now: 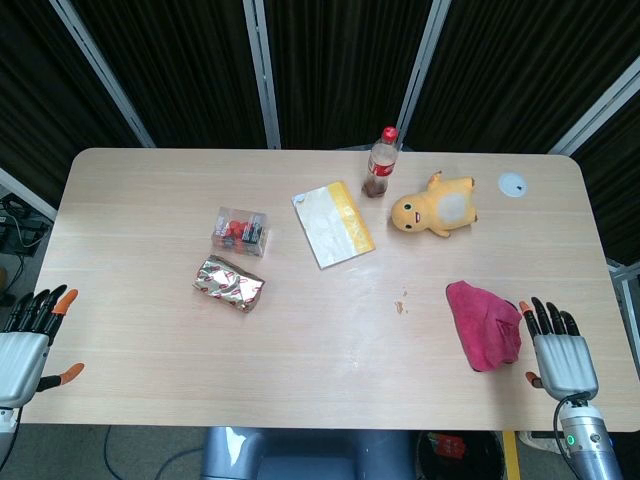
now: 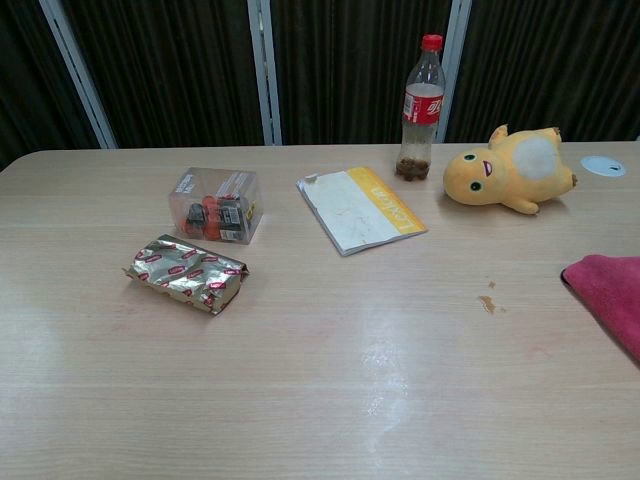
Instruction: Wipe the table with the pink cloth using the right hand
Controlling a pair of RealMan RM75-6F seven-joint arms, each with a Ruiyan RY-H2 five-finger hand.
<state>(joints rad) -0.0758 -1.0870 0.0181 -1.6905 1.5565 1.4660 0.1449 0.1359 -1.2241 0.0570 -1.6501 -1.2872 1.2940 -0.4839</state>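
Only in head view: both hands show here, and the chest view shows neither.
Right hand (image 1: 562,360): at the counter's near right corner, fingers straight and apart, holding nothing; its fingertips lie just beside the pink cloth, and whether they touch it cannot be told.
Left hand (image 1: 22,352): off the counter's near left corner, fingers spread, holding nothing.
Pink cloth (image 1: 483,323): bunched in a heap near the right edge of the counter, toward the near side; the chest view catches only its left part (image 2: 608,295), cut off by the frame.
Stain (image 2: 487,302): small brown marks on the wood left of the cloth, clearer in the chest view, just specks in the head view.
Cola bottle (image 2: 421,108): upright near the far edge, nearly empty, red cap; the label reads only in the chest view.
Yellow plush (image 1: 434,211): lying just right of the bottle.
Yellow-edged packet (image 1: 333,224): flat, left of the bottle.
Clear box (image 1: 240,231): left of the packet, red and dark items inside.
Foil pack (image 1: 229,282): crumpled, nearer than the box.
White disc (image 1: 513,183): by the far right corner.
Counter (image 1: 150,190): pale wood grain with rounded corners.
Room: dark ribbed curtains with pale metal posts behind the far edge.
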